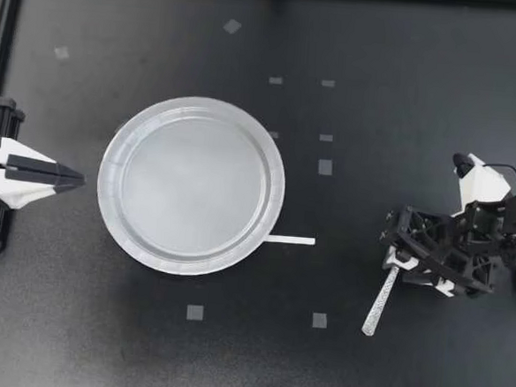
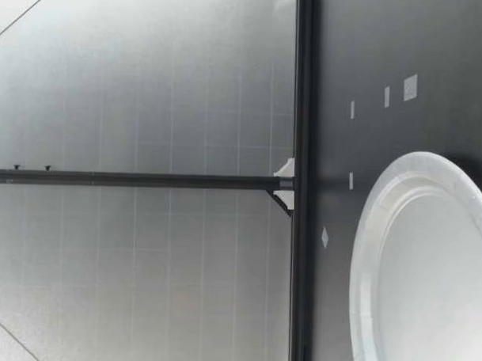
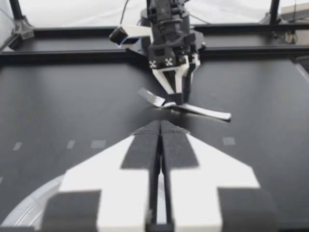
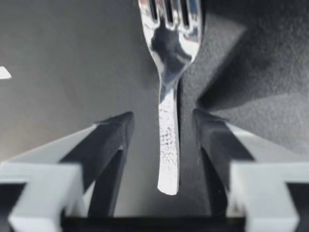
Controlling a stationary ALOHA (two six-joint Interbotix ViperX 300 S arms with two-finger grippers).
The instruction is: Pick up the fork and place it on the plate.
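Both fingers [image 4: 116,140] of my right tool [image 1: 393,259] stand open astride the fork [image 1: 379,301], whose handle runs between them untouched. The fork lies on the surface [image 1: 425,81] on my right side, well apart from the plate [image 1: 270,150]. I judge it best to centre, settle low and close squarely on the handle's narrow edges, since thin metal may pivot. My left tool [image 1: 69,178] sits closed and empty beside the plate.

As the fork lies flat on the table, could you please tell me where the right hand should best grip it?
Grip the fork by its narrow handle, across its width, coming from above. It lies flat, and the open right hand straddles the handle, so closing there should pinch its edges.
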